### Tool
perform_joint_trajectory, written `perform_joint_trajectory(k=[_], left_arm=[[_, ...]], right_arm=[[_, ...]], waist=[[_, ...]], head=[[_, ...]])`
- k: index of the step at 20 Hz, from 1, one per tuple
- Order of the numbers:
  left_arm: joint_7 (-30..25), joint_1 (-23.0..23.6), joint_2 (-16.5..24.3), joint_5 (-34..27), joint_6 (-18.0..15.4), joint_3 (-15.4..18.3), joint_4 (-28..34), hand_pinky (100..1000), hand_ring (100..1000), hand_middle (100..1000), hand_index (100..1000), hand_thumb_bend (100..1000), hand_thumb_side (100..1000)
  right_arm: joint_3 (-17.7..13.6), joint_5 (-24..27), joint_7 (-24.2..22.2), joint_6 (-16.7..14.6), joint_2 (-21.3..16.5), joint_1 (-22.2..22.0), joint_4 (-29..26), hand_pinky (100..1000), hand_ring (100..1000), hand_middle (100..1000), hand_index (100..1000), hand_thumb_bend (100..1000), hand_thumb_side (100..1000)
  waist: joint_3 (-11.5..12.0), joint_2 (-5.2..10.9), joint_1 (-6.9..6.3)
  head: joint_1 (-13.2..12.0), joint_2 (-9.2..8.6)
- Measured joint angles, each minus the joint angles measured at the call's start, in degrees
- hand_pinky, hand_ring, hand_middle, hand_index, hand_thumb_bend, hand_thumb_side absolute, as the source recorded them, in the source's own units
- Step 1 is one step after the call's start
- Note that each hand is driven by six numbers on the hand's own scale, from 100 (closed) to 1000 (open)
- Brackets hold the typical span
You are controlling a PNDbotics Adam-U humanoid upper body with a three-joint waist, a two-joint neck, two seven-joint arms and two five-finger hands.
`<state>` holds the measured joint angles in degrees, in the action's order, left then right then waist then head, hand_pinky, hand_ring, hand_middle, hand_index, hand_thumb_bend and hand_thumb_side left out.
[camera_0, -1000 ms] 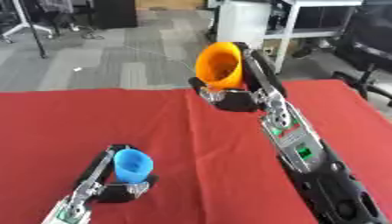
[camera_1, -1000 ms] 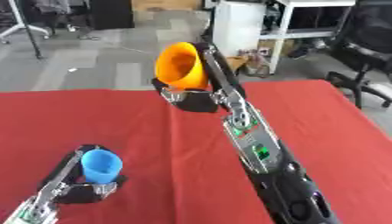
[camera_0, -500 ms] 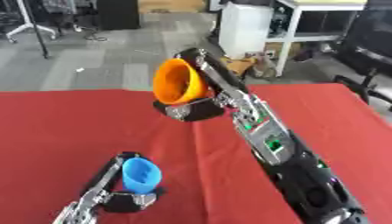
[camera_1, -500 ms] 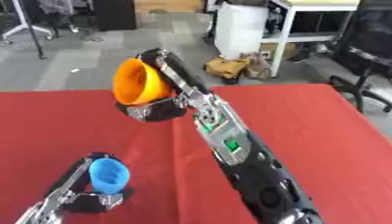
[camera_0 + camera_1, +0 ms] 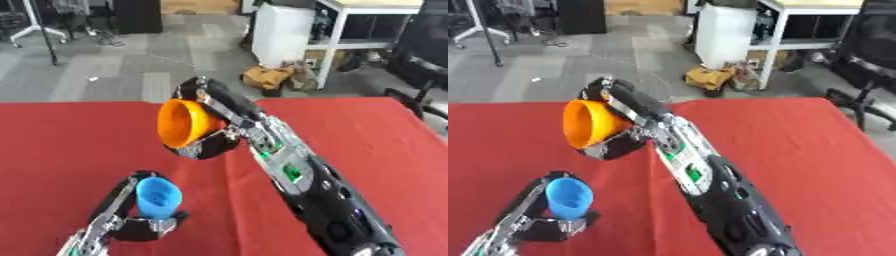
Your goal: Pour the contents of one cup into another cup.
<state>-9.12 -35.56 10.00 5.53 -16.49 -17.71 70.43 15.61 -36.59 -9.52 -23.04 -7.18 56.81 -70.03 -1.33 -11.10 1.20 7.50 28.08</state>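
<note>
Orange cup (image 5: 182, 123): smooth plastic, slight sheen, at 12 o'clock of the blue cup.
Blue cup (image 5: 157, 196): smooth matt plastic.
Table cover (image 5: 61, 150): red cloth, matt.
Right hand (image 5: 220, 111): black glossy casing, silver metal parts.
Left hand (image 5: 118, 220): black with silver metal links.

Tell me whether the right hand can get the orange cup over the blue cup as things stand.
Probably yes. The right hand holds the orange cup tipped on its side above and beyond the blue cup, held by the left hand; nothing lies between them.
</note>
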Motion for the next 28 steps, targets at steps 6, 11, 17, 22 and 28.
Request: perform_joint_trajectory(k=[6,11,17,22,28], left_arm=[[-0.1,0.3,0.0,-0.9,-0.1,0.3,0.0,351,153,182,457,489,100],[-0.2,0.3,0.0,-1.2,-0.2,0.6,0.6,350,153,182,457,499,100],[-0.3,0.3,0.0,-1.6,-0.3,0.7,0.9,349,153,181,456,505,100],[-0.2,0.3,0.0,-1.8,-0.4,0.7,1.1,347,151,179,454,507,100],[-0.2,0.0,0.0,-2.0,-0.4,1.0,1.1,346,151,179,453,512,100]], right_arm=[[0.1,-4.3,-0.2,-1.5,0.9,0.3,1.2,556,232,215,468,372,100],[0.3,-8.0,0.1,-2.3,1.2,0.7,1.4,552,235,218,465,372,100],[0.4,-11.8,0.6,-2.9,1.5,0.7,1.4,552,239,223,462,371,100],[0.7,-14.2,0.7,-3.5,1.5,0.7,1.2,556,248,231,461,370,100],[1.1,-17.1,0.5,-4.3,1.7,0.7,0.3,560,253,236,459,369,100]], waist=[[0.3,0.06,0.16],[0.4,0.13,0.17],[0.4,0.13,0.17],[0.4,0.13,0.17],[0.4,0.14,0.21]], head=[[0.2,0.01],[0.2,0.02],[0.2,0.03],[0.2,0.03],[0.2,0.03]])
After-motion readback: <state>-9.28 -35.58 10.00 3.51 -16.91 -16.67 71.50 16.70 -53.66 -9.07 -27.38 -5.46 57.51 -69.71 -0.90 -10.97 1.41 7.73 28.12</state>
